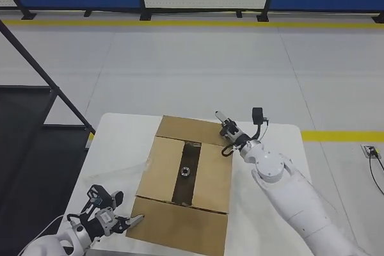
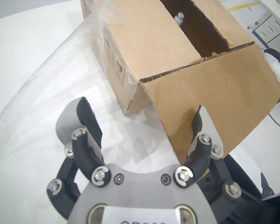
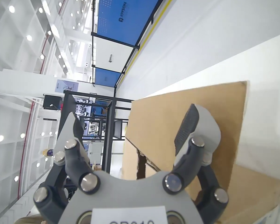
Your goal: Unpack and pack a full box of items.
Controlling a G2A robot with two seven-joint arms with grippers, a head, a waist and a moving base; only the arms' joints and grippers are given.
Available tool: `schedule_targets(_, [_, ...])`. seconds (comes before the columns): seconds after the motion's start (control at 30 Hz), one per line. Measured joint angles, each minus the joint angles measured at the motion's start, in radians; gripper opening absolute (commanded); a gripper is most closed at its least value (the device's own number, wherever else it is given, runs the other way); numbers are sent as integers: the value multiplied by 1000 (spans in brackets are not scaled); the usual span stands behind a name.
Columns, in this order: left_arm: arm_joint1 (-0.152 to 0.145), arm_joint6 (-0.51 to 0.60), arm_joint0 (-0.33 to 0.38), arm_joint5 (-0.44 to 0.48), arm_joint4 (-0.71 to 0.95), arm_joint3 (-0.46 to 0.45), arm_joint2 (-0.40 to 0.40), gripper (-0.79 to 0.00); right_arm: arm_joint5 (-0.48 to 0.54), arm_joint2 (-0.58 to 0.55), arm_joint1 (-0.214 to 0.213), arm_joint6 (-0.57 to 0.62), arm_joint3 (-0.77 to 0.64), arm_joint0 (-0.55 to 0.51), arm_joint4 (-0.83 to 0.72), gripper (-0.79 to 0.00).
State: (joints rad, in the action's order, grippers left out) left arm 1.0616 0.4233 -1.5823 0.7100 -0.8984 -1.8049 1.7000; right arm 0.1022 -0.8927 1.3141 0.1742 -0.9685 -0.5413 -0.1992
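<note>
box (image 1: 208,179) flaps ajar; left gripper (image 2: 142,109) wide at near flap; right gripper (image 3: 133,113) wide at far flap

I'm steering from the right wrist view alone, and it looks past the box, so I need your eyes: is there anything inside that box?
Observer: Yes. Through the dark gap between the two long top flaps of the box, a white cap shows inside.
Operator: Where is the other arm?
Observer: The left gripper is at the end of the box opposite yours, jaws open, by the end flap that is folded outward.
Operator: Anything loose near the box?
Observer: A clear strip hangs from the box's top edge down onto the table.
</note>
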Motion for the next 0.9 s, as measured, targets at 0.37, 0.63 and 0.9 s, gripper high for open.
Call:
schedule_targets(0.37, [-7,22,35,-16,-30,12,-34,0,60,-14,27,4,109,30,-7,0])
schedule_targets(0.63, [-14,-40,2,-13,150,6,70,0,204,-129,-11,213,-80,-87,-83,0])
schedule_targets(0.9, [-9,-43,43,-262,105,28,51,0,186,-242,-66,530,-389,-274,-88,0])
